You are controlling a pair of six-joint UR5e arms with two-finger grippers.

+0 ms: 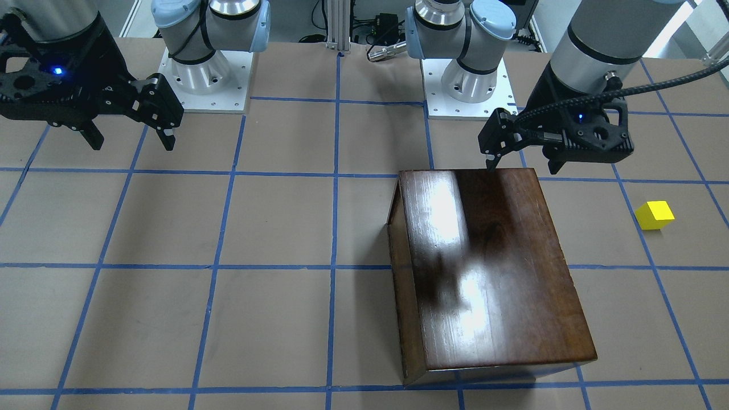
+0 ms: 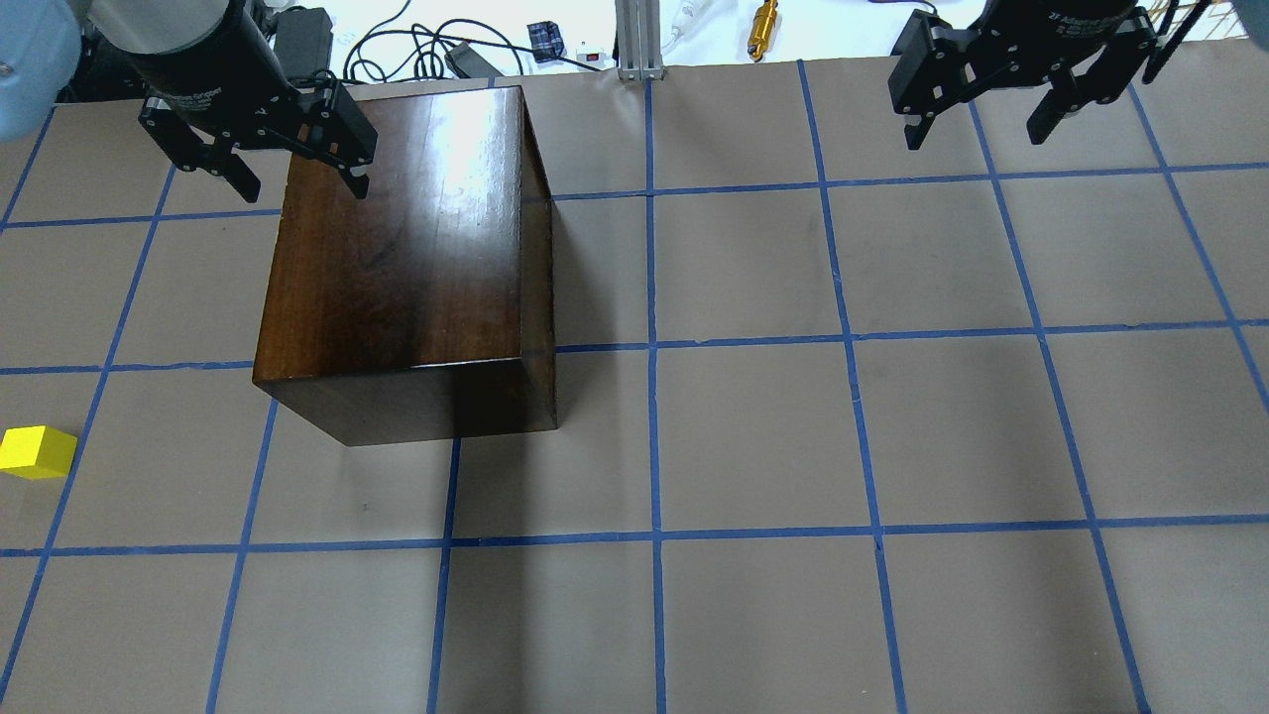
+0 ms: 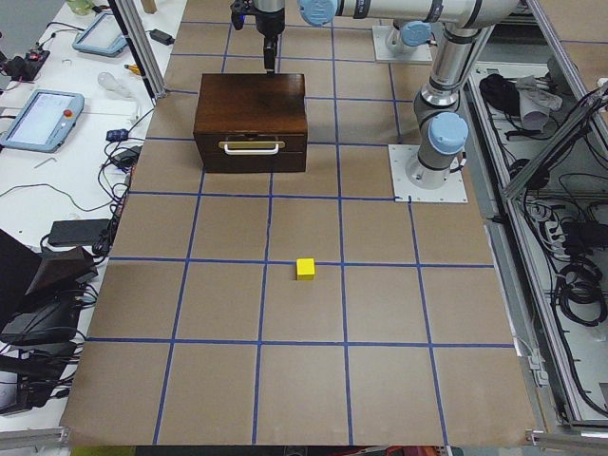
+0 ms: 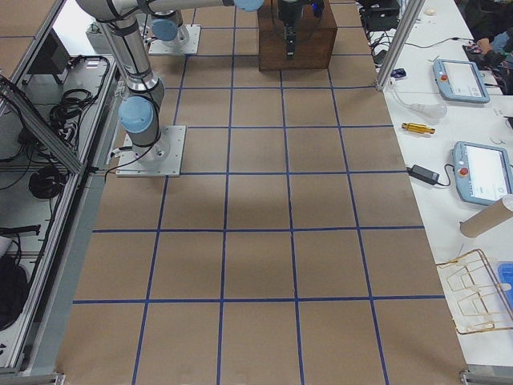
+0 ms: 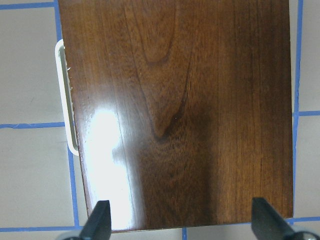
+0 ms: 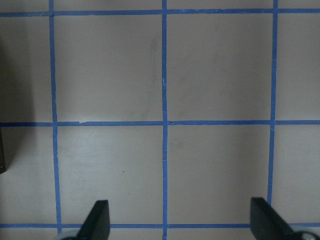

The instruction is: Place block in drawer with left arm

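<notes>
The left claw (image 2: 297, 183) hangs wide open over one end of the wooden box (image 2: 397, 258), whose drawer (image 3: 252, 152) is shut. The yellow block (image 2: 38, 452) sits apart from the box, and the right claw (image 2: 977, 134) is likewise wide.

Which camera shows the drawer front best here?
Exterior left: it faces the shut drawer head-on, with its pale handle across the front. The left wrist view shows only that handle's edge sticking out past the box top. Overhead, front-facing and exterior right show the box but no drawer front. The right wrist view shows no drawer.
</notes>
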